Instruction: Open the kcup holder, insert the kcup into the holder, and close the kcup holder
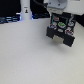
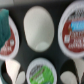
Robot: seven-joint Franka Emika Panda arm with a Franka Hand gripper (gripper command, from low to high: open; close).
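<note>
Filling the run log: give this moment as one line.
holder: open | pods in slots | gripper above holder | kcup: green-topped

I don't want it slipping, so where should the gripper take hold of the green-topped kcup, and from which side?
Probably from straight above: the kcup shows its round green lid face-on to the wrist camera, so pinch opposite sides of the rim. Whether it is already held is unclear.

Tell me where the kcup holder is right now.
The kcup holder sits on the white table toward the exterior view's upper right, directly beneath the robot arm. The white base of the robot arm stands further to the exterior view's left.
</note>
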